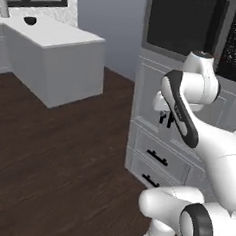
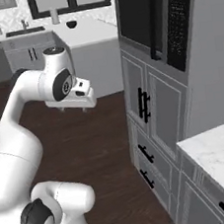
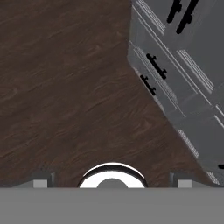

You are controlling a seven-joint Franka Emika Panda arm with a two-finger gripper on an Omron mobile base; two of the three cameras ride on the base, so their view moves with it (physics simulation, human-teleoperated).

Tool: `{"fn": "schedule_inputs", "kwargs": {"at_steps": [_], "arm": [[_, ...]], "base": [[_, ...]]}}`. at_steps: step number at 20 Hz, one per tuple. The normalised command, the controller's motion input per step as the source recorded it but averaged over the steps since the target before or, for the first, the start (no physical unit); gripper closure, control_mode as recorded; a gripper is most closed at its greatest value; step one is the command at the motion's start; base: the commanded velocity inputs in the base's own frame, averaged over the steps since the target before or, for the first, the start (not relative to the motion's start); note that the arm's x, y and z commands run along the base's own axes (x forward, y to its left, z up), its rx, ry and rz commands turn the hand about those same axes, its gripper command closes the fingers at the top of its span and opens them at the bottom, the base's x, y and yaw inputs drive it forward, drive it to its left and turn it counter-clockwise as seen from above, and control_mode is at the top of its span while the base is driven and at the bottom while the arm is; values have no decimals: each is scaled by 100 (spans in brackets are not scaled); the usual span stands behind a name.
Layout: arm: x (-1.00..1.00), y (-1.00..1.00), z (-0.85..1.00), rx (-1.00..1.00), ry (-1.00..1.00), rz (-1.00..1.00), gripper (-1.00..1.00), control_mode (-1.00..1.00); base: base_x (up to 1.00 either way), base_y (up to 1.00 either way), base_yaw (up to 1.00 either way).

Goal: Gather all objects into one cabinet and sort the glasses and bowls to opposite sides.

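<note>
Status: task judged at or near its start. None of the mugs, the brown bowl or the open wooden shelf could be made out in the 3 views, so nothing could be confirmed as gathered or sorted. Where they stood could not be told from here.

Hand (image 2: 86, 107): held at about chest height over the dark wood floor (image 1: 62, 155), in front of the tall grey cabinet column (image 2: 153, 104) with black handles. The hand view looked straight down at floorboards and the drawer fronts (image 3: 175, 74) of that column. The 2 finger tips (image 3: 40, 183) sat at the far left and right of the view, so the jaws stood wide apart, with nothing between them. Hand empty.

Surroundings: a black oven or microwave panel (image 2: 172, 22) was set into the column above the grey doors. A white marble bench (image 2: 222, 160) began at the lower right of the right base view; the part in view was bare. A white island bench (image 1: 56, 40) stood well apart across the floor, with 1 small dark item (image 1: 30, 21) on it, too small to identify.

Judgement: all of the work appeared to remain: finding the 4 objects, carrying each to the shelf, then placing mugs at one end and bowl at the other. The base probably needed to drive or turn first, since the arm faced cabinet doors and not the shelf.
</note>
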Motion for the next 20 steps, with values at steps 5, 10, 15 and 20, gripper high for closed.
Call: {"fn": "schedule_inputs", "kwargs": {"at_steps": [5, 10, 15, 20], "arm": [[0, 0, 0, 0, 0, 0, -100, 100], [0, 0, 0, 0, 0, 0, -100, 100], [0, 0, 0, 0, 0, 0, -100, 100], [0, 0, 0, 0, 0, 0, -100, 100]], "base": [[0, 18, 71], [5, 22, 69], [45, 21, 59], [89, 0, 19]]}}
